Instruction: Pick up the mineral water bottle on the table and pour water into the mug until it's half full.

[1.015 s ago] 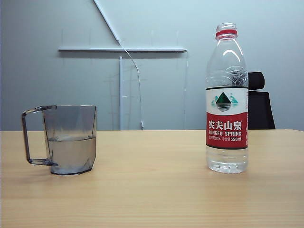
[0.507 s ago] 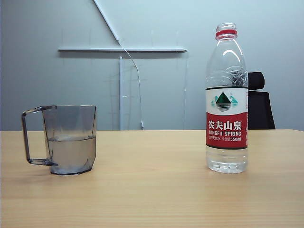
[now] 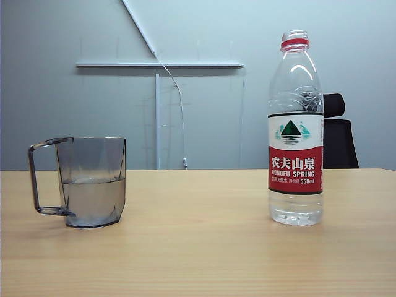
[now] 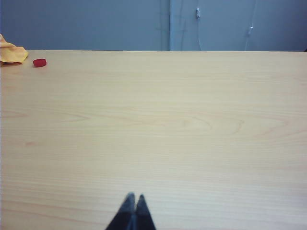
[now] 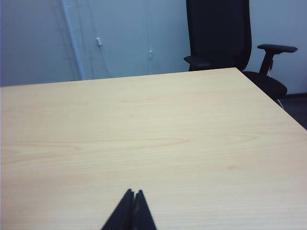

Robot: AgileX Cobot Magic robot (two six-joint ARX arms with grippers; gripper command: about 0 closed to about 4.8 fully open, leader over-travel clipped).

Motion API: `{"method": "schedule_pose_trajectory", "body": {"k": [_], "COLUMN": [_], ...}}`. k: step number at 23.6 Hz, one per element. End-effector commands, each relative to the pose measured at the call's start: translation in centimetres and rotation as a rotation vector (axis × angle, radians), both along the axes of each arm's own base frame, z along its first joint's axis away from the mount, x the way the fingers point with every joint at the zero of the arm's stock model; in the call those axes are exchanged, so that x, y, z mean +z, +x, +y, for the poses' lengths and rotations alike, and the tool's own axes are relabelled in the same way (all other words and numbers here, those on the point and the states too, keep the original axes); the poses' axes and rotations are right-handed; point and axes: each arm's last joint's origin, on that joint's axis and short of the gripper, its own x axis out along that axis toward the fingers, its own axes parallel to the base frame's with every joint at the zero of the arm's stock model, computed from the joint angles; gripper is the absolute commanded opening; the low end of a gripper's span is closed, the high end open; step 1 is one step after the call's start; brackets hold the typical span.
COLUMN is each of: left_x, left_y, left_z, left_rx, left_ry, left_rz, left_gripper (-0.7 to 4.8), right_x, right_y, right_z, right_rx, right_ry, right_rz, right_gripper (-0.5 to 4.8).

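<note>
Nothing has shifted on the counter [image 3: 204, 247] over the last second: the mineral water bottle [image 3: 296, 133] stands upright, well apart from the half-full mug [image 3: 91, 182]. Left pincer [image 4: 133, 199] and right pincer [image 5: 133, 194] are pressed together, empty; pouring looks finished.

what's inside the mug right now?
The mug holds clear water up to about mid-height; nothing else shows through its smoky walls. The bottle stands apart, uncapped. Both hands, left and right, are shut, over bare table.
</note>
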Motion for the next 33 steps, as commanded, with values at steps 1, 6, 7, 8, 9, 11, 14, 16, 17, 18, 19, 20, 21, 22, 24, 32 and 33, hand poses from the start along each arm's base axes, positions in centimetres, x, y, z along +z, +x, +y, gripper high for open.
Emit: {"method": "schedule_pose_trajectory", "body": {"k": [1,6,7,8,9,11,14,16,17,18,19,20,21,22,24,32,33], "left_x": [0.15,0.15,0.15,0.15,0.15,0.15,0.15,0.15,0.15,0.15,0.15,0.15,0.15,0.15,0.15,0.15,0.15], "left_y": [0.0,0.0,0.0,0.0,0.0,0.0,0.0,0.0,0.0,0.0,0.0,0.0,0.0,0.0,0.0,0.0,0.0], "left_z": [-0.01,-0.01,-0.01,-0.01,-0.01,-0.01,-0.01,-0.01,-0.01,-0.01,-0.01,-0.01,-0.01,-0.01,-0.01,-0.01,-0.01], "left_rx": [-0.002,-0.001,-0.001,-0.001,-0.001,-0.001,-0.001,-0.001,-0.001,-0.001,-0.001,-0.001,-0.001,-0.001,-0.001,-0.001,-0.001], "left_ry": [-0.003,-0.003,-0.003,-0.003,-0.003,-0.003,-0.003,-0.003,-0.003,-0.003,-0.003,-0.003,-0.003,-0.003,-0.003,-0.003,-0.003], "left_rz": [-0.01,-0.01,-0.01,-0.01,-0.01,-0.01,-0.01,-0.01,-0.01,-0.01,-0.01,-0.01,-0.01,-0.01,-0.01,-0.01,-0.01], "left_gripper": [-0.02,-0.02,-0.02,-0.02,-0.02,-0.02,-0.02,-0.02,-0.02,-0.02,-0.02,-0.02,-0.02,-0.02,-0.02,-0.02,-0.02], "right_x": [0.05,0.08,0.07,0.08,0.08,0.08,0.08,0.08,0.07,0.08,0.08,0.07,0.05,-0.02,-0.11,-0.28,-0.28], "right_y": [0.03,0.04,0.05,0.05,0.05,0.05,0.05,0.05,0.05,0.05,0.05,0.05,0.05,0.05,0.05,0.05,0.05], "right_z": [0.24,0.54,0.58,0.62,0.68,0.7,0.7,0.69,0.69,0.69,0.69,0.7,0.71,0.71,0.7,0.71,0.71], "right_rx": [0.022,0.026,0.027,0.032,0.037,0.039,0.039,0.037,0.038,0.038,0.039,0.039,0.043,0.043,0.043,0.044,0.044], "right_ry": [-0.046,-0.057,-0.061,-0.069,-0.076,-0.075,-0.075,-0.075,-0.075,-0.075,-0.075,-0.074,-0.074,-0.074,-0.074,-0.074,-0.074], "right_rz": [-0.015,-0.016,-0.015,-0.015,-0.015,-0.015,-0.015,-0.015,-0.015,-0.015,-0.015,-0.015,-0.012,-0.005,0.004,0.021,0.021], "right_gripper": [0.13,0.13,0.13,0.13,0.13,0.13,0.13,0.13,0.13,0.13,0.13,0.13,0.13,0.13,0.13,0.13,0.13]}}
